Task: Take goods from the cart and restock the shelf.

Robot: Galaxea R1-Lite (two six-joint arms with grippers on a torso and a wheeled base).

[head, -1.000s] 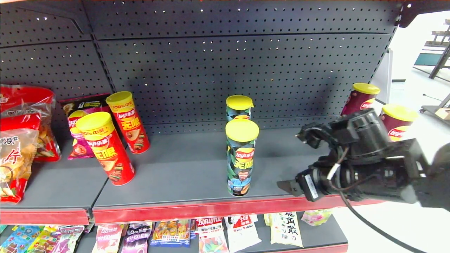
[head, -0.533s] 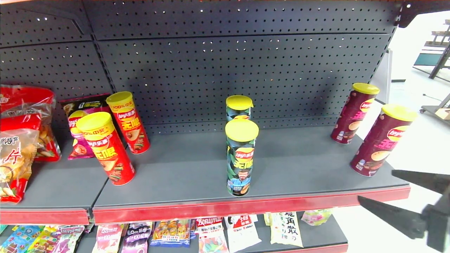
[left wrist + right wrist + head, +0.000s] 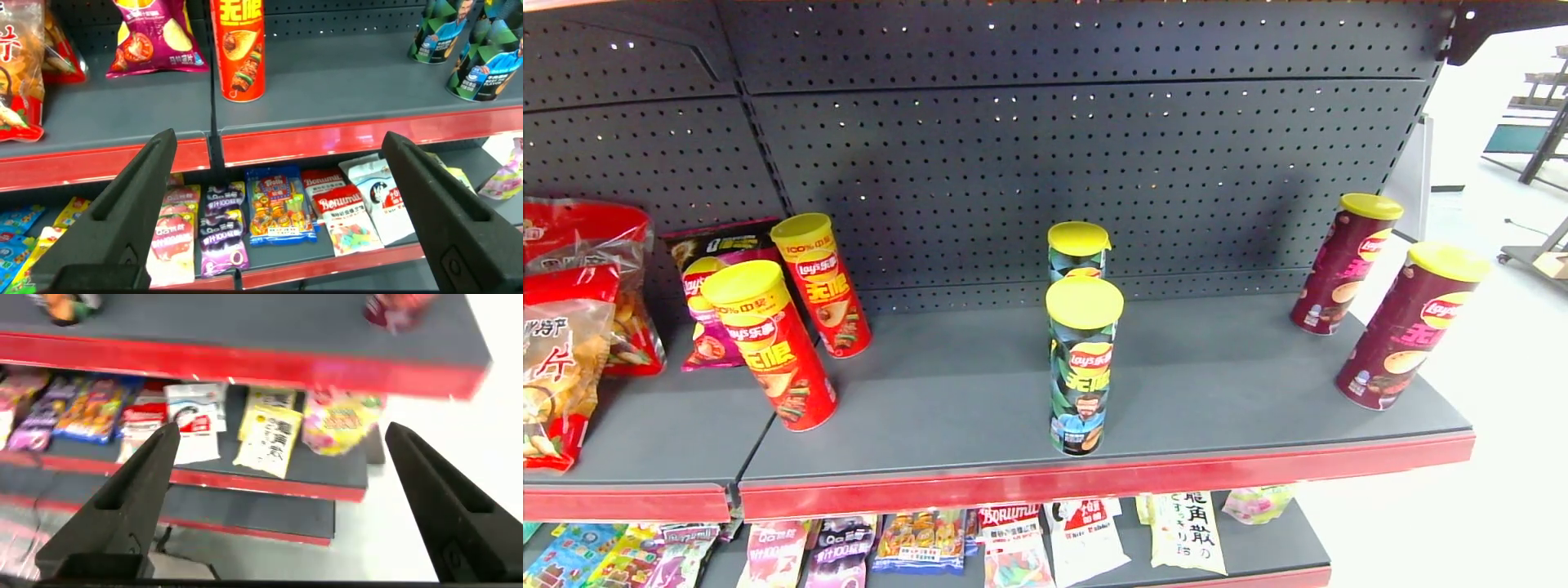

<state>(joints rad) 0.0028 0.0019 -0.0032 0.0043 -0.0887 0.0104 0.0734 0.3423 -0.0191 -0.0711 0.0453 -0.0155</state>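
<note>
Dark grey shelf board (image 3: 980, 384) and perforated dark grey back panel (image 3: 1013, 163): painted sheet metal by look, matt, smooth. The red front edge strip (image 3: 1094, 478) is glossier and plastic-like. Tall crisp tubes, red pair (image 3: 776, 367) at 9 o'clock, green-patterned pair (image 3: 1082, 392) at centre, maroon pair (image 3: 1401, 335) at 3 o'clock: smooth semi-gloss printed wraps, matt yellow plastic lids (image 3: 1084, 302). Snack bags (image 3: 564, 343) at far 9 o'clock: crinkled shiny plastic film.
</note>
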